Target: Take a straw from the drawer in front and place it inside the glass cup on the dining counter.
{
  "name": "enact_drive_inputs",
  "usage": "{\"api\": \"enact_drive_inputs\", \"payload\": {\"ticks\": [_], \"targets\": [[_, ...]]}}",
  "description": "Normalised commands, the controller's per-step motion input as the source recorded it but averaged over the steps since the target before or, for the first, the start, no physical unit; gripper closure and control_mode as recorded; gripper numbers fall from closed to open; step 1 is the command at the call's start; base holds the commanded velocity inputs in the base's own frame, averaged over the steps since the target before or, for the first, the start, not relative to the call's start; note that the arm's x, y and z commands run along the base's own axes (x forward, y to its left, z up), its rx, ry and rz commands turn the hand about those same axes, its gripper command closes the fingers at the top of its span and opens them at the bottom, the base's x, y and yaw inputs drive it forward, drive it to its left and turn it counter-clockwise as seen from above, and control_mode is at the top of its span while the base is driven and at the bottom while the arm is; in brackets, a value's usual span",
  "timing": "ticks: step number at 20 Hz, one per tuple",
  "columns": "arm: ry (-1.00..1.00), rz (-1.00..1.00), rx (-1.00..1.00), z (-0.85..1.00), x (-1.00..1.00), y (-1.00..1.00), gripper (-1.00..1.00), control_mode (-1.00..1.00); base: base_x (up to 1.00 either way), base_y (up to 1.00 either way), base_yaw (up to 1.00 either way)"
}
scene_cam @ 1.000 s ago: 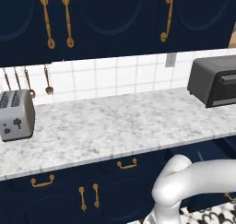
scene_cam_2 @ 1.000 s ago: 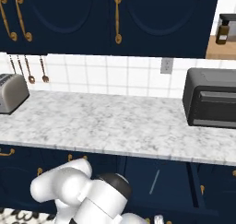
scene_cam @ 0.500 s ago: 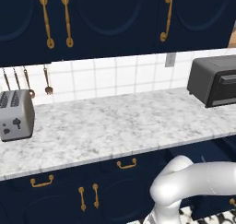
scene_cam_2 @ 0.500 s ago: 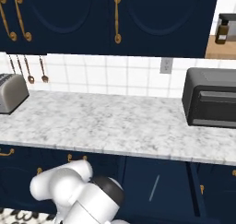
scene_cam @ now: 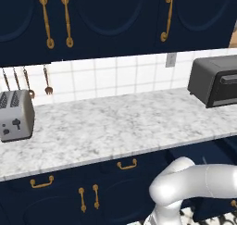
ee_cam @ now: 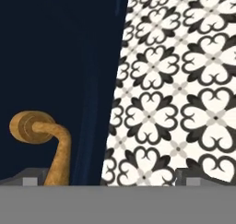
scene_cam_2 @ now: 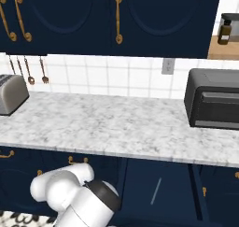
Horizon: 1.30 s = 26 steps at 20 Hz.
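Drawer-opening step: gripper point(ee_cam: 110, 180) jaws spread wide, curved brass handle point(ee_cam: 46, 144) of navy-blue drawer point(ee_cam: 55, 57) between them unclamped; next, reach inside.

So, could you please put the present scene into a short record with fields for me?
pincer: open, tips wide apart
drawer: navy front; its brass handle lies beside one tip, not gripped
thin pale stick: in the dark recess under the worktop, possibly a straw
worktop: marble, with toaster and toaster oven
floor: patterned tiles
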Motion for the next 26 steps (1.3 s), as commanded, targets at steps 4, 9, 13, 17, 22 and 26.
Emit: {"api": "enact_drive_inputs", "payload": {"ticks": [4,9,13,17,22,26], "targets": [[0.08,-0.01,0.05,1.0,0.0,-0.08,-1.0,-1.0,0.0,0.0,0.0],[0.26,-0.08,-0.05,1.0,0.06,0.02,-1.0,-1.0,0.0,0.0,0.0],[0.0,-0.1,-0.13,1.0,0.47,0.32,-1.0,-1.0,0.0,0.0,0.0],[0.16,-0.16,-0.21,1.0,0.99,0.59,-1.0,-1.0,0.0,0.0,0.0],[-0.01,-0.11,-0.07,1.0,0.13,0.08,-1.0,-1.0,0.0,0.0,0.0],[-0.15,-0.09,0.08,1.0,-0.14,-0.15,-1.0,-1.0,0.0,0.0,0.0]]}}
